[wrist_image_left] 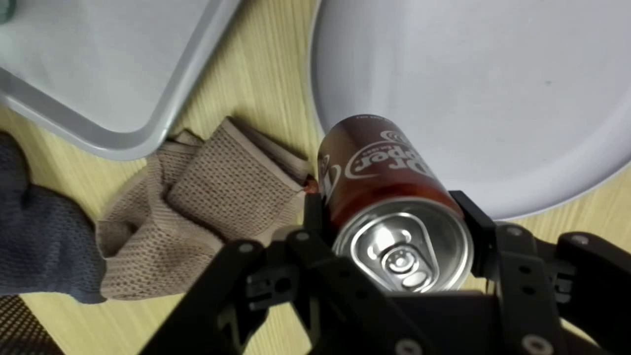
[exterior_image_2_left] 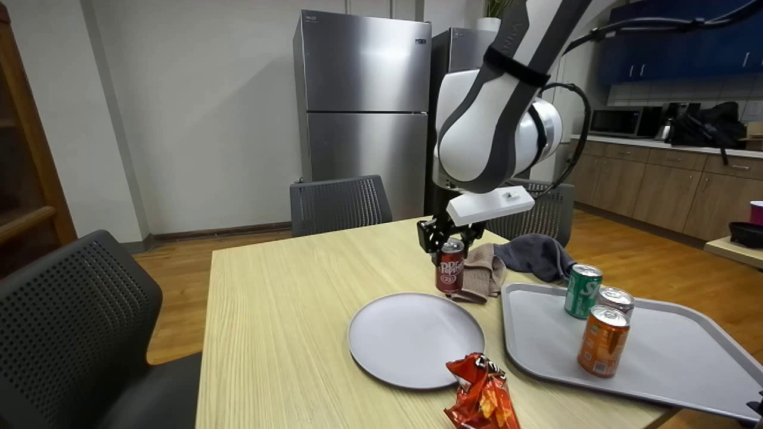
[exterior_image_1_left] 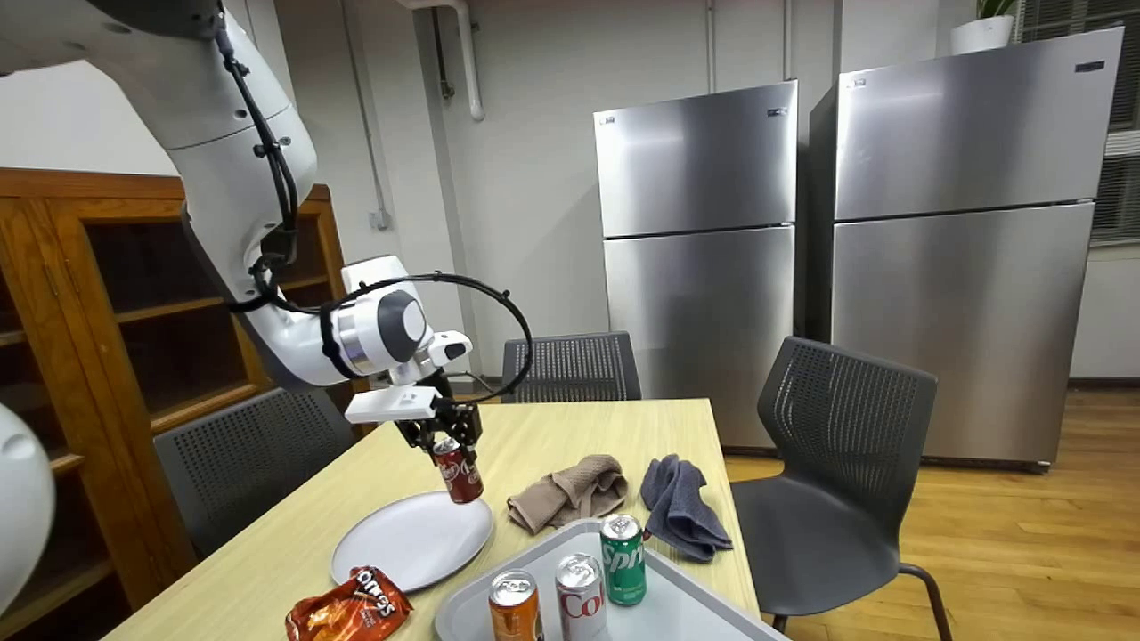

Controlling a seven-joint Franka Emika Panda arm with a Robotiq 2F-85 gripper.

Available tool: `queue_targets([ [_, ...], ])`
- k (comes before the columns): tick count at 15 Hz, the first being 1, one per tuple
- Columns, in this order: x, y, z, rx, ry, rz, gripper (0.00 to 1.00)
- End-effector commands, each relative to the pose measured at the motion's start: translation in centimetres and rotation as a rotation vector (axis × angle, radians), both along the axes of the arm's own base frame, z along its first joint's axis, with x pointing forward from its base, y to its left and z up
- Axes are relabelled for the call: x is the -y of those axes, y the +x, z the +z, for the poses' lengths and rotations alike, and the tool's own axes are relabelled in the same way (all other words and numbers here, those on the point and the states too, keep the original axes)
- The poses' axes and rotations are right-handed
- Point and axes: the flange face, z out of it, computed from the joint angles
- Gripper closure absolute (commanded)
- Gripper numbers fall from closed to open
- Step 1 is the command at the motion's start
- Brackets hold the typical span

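Wooden cabinet [exterior_image_1_left: 165, 334]: left side of the frame in an exterior view, behind the robot arm [exterior_image_1_left: 232, 169], which reaches down from the upper left.
Left chair [exterior_image_1_left: 254, 463]: lower left, dark grey, beside the pale table [exterior_image_1_left: 623, 427].
Snack bag [exterior_image_1_left: 352, 607]: bottom, left of centre, red-orange and crumpled.
Plate [exterior_image_1_left: 410, 545]: lower left of centre, round, light grey, flat on the table, just beside the bag.
Gripper [exterior_image_1_left: 452, 452]: left of centre, pointing down, its jaws clamped on the Dr Pepper can [exterior_image_1_left: 462, 482] from both sides, as the wrist view shows.
Can's place: overlapping the plate's upper right rim in this view, lid uppermost, slightly tilted; whether its base touches anything, I cannot tell.
Orange can [exterior_image_1_left: 517, 610]: bottom centre, upright on the grey tray [exterior_image_1_left: 690, 605].
Brown cloth [exterior_image_1_left: 570, 491]: centre, rumpled on the table.
Silver can [exterior_image_1_left: 582, 601]: bottom centre, upright on the tray, near the green Sprite can [exterior_image_1_left: 623, 565] at its right.
Blue-grey cloth [exterior_image_1_left: 684, 509]: right of centre, bunched at the table's edge.
Right chair [exterior_image_1_left: 837, 463]: right half, dark grey.
Refrigerators [exterior_image_1_left: 966, 303]: upper right, two, steel-fronted.
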Motion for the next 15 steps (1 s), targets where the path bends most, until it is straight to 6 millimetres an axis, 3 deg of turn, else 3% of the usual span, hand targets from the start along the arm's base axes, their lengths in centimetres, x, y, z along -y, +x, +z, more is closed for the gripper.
queue_targets([
  [1, 3.1, -1.2, 1.5, 0.019, -0.006, -0.080, 0.62],
  [9, 10.0, -3.1, 0.9, -0.008, -0.014, -0.207, 0.62],
  [15, 13.9, -4.5, -0.2, -0.031, -0.020, -0.274, 0.62],
])
